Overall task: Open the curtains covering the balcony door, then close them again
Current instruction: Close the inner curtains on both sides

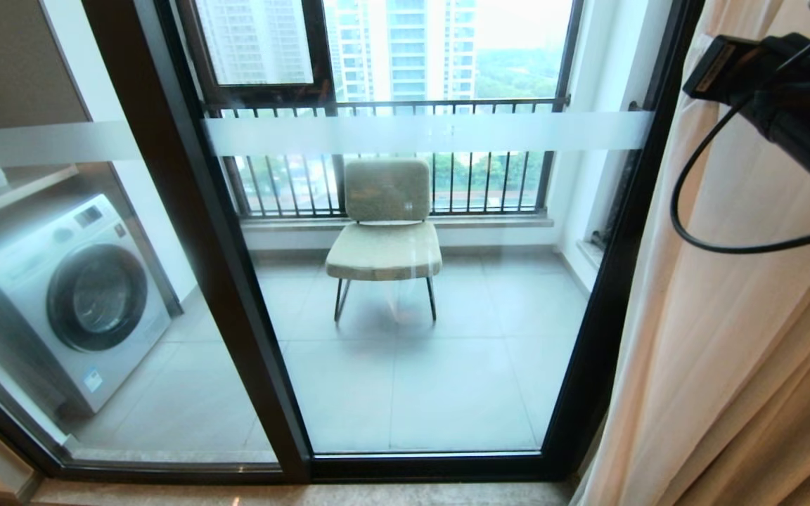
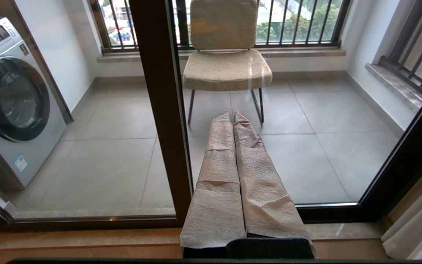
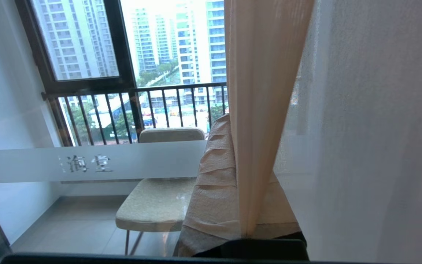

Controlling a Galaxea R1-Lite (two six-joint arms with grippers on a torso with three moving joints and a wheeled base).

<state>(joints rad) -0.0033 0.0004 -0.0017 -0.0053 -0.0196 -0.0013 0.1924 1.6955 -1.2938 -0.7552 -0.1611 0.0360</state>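
Pinching the beige curtain's [image 3: 258, 110] edge, my right claw [image 3: 244, 172] is shut on that thick fold, up by the right side of the glass door [image 1: 419, 337]. Its two fingers [image 3: 214, 190] are wrapped in crinkly tan paper, and the fold runs straight down between them. Just past the fold hangs a thin white curtain [image 3: 372, 128] that I can see through. From my head, the heavy beige cloth hangs in soft long folds at the right, and its edge lies along the door's black frame [image 1: 616, 281]. Most of the glass is bare, with a frosted white strip [image 1: 419, 133] across it.

My left claw [image 2: 233, 117] is shut with nothing in it, its wrapped fingers [image 2: 218, 183] pressed side by side, low in front of the door's middle black post [image 2: 159, 110].

Behind the glass are smooth grey floor tiles [image 1: 447, 379], a padded chair [image 1: 385, 239] on thin legs, a white washing machine [image 1: 74, 295] at the left, and black railing bars [image 1: 391, 112].
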